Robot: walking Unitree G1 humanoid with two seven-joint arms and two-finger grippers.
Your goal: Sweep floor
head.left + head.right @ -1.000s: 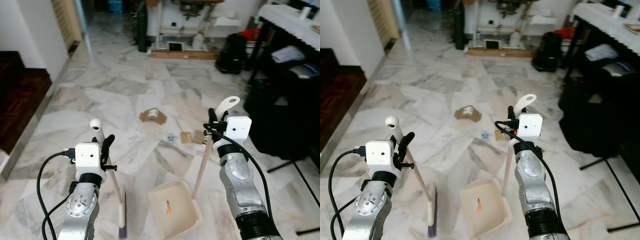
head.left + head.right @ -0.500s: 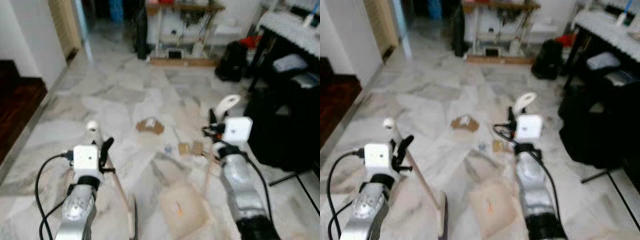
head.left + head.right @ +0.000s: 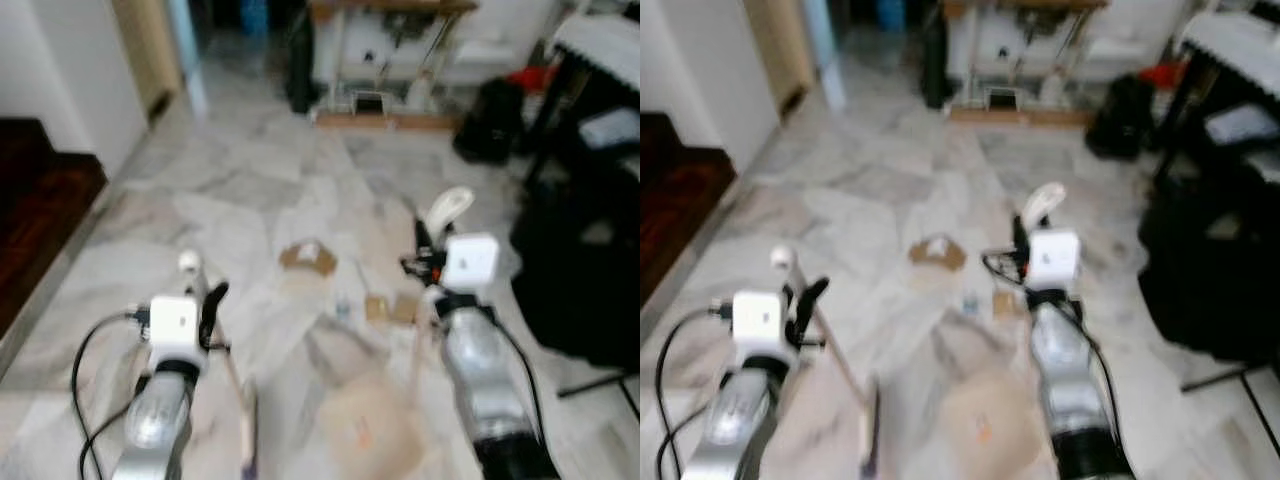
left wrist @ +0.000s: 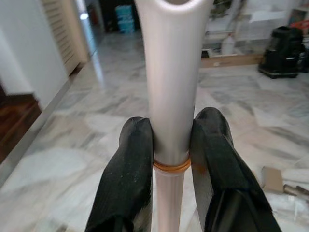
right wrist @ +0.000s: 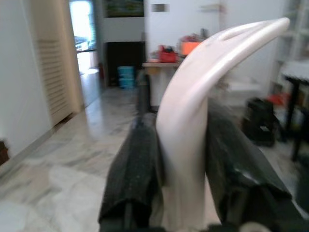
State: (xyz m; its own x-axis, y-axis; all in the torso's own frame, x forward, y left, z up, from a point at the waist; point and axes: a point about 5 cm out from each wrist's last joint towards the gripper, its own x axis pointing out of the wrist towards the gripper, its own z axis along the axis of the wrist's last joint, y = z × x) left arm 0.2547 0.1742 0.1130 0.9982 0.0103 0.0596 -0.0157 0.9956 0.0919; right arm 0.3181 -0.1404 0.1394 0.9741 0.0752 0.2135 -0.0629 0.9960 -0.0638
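With our left gripper [image 4: 173, 145] we are clamping the pale, round-topped broom handle [image 4: 172, 77], both black fingers [image 4: 131, 174] pressed flat against its sides; its dark-bristled head [image 3: 247, 455] is resting on the white marble floor [image 3: 230, 190]. Our right gripper [image 5: 181, 140] is closed just as tightly around the curved cream dustpan handle [image 5: 203, 72], and the beige plastic dustpan [image 3: 370, 430] is sitting on the floor between our arms. Torn brown cardboard scraps [image 3: 308, 258] are lying ahead, blurred.
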